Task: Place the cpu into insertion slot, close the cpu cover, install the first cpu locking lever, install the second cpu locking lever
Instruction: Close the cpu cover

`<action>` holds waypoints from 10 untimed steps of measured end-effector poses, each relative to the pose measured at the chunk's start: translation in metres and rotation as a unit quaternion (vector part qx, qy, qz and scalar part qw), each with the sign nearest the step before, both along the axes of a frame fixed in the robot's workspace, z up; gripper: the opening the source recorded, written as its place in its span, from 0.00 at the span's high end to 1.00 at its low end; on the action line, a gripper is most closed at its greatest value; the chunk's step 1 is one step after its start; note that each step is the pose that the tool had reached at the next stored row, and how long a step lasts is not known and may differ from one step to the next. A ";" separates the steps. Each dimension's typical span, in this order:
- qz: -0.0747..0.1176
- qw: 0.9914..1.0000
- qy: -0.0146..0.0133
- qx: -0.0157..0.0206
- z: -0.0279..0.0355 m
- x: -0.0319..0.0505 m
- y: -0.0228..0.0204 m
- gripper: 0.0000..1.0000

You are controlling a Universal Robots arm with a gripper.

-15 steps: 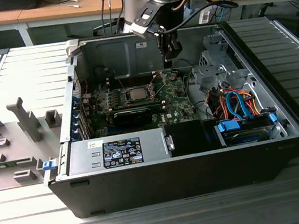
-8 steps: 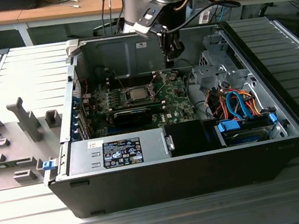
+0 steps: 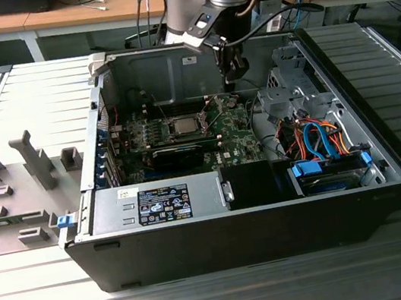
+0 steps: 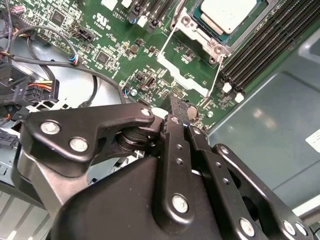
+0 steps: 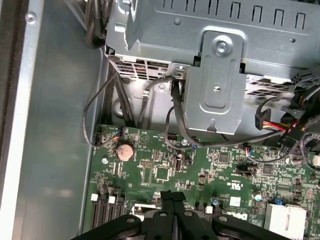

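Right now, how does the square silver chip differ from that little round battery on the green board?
The cpu is square and pale silver-grey; the coin battery is round and looks coppery. The cpu sits beside the long memory slots; the coin battery lies near the board's edge, closer to the end effector. Both lie flat on the green motherboard.

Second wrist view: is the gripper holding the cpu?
No, the cpu sits seated on the green motherboard, apart from the shut, empty gripper.
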State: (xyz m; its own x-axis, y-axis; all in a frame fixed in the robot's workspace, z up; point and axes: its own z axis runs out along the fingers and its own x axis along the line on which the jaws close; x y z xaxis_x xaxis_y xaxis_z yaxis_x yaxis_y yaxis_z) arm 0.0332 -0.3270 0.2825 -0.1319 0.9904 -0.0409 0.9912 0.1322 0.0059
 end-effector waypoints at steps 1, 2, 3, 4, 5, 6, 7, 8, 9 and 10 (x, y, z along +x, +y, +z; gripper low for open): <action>0.000 1.000 0.000 0.000 -0.0016 0.0004 0.0000 0.89; 0.000 1.000 0.000 0.000 -0.0044 0.0010 0.0000 0.89; 0.000 1.000 0.000 0.000 -0.0055 0.0014 0.0000 0.89; 0.000 1.000 0.000 0.000 -0.0064 0.0016 0.0000 0.89; 0.000 1.000 0.000 0.000 -0.0077 0.0022 0.0000 0.89; 0.000 1.000 0.000 0.000 -0.0083 0.0026 0.0000 0.89; 0.000 1.000 0.000 0.000 -0.0089 0.0029 0.0000 0.89; 0.000 1.000 0.000 0.000 -0.0095 0.0034 0.0000 0.89; 0.000 1.000 0.000 0.000 -0.0100 0.0038 0.0000 0.89; 0.000 1.000 0.000 0.000 -0.0110 0.0046 0.0000 0.89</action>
State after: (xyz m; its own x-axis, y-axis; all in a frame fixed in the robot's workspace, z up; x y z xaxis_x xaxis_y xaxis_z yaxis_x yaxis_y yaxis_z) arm 0.0378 -0.3271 0.2715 -0.1320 0.9904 -0.0409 0.9912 0.1323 0.0050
